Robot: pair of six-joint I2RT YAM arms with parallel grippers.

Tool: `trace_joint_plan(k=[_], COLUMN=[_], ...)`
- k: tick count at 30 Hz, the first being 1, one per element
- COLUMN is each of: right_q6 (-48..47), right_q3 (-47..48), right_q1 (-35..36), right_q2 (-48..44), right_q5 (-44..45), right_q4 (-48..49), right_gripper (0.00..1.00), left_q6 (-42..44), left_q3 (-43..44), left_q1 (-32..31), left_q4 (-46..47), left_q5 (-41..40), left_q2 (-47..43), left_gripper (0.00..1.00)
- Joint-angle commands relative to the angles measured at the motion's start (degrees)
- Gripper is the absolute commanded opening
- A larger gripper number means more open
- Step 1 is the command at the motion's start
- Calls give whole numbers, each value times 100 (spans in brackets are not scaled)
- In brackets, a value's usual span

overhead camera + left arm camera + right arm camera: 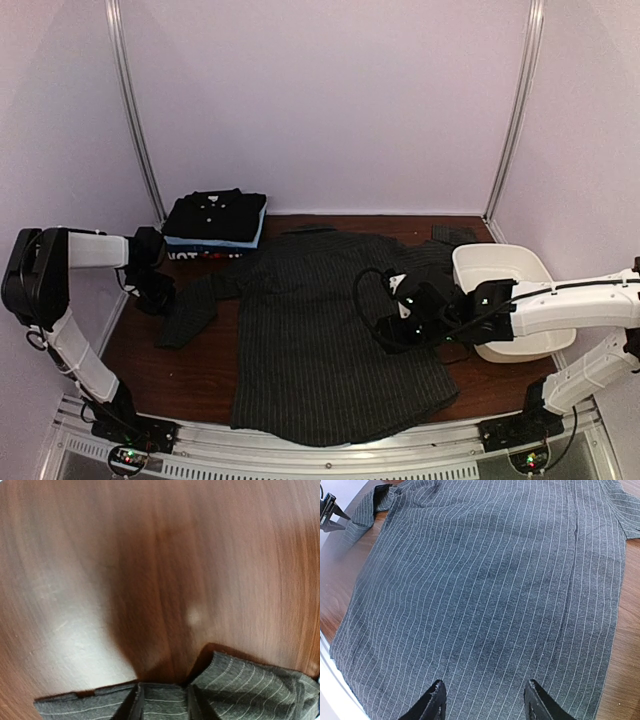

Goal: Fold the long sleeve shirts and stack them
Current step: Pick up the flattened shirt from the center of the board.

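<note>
While the charcoal pinstriped shirt (320, 340) lies spread flat across the middle of the table (200, 375), hem toward the arms and collar toward the back wall, neither side fold looks to have been made yet. The right jaws hover over the shirt's body near its right side, spread wide with nothing between them. In the right wrist view both dark fingertips (436, 702) stand apart above unbroken striped cloth, a pose that suits coming down to pin or pinch the fabric. The left jaws sit at the far left, just beside the end of the left sleeve (195, 310), which trails out at an angle from the shoulder. The left wrist view shows bunched striped cuff filling the bottom edge where the jaws would be, so I cannot tell whether they are closed on it or only resting against it. That position makes sense for drawing the sleeve in over the body, likely the step in hand. At the back left corner a stack of folded shirts (215, 215), black on top with light blue beneath, waits for this one. A white tub (505, 265) sits under the right arm (570, 300), off the shirt's right edge.
</note>
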Motion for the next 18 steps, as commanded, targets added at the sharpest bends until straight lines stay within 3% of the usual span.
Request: trace_joint_plan(k=[1, 5, 11, 18], right_q6=[-7, -3, 18, -14], right_q3=[-91, -99, -110, -89], right_q1=[-40, -41, -52, -48], right_q2=[-141, -141, -150, -246], right_q5=[-36, -70, -93, 5], right_q4=[82, 92, 120, 111], right_gripper=[55, 54, 54, 54], left_q6=[66, 292, 675, 1122], left_q3=[45, 32, -26, -152], left_q1=[-44, -63, -333, -1079], left_q4=[-41, -41, -161, -250], left_q5=[-111, -189, -498, -985], left_q2=[-27, -179, -718, -1767], left_gripper=[19, 0, 0, 0])
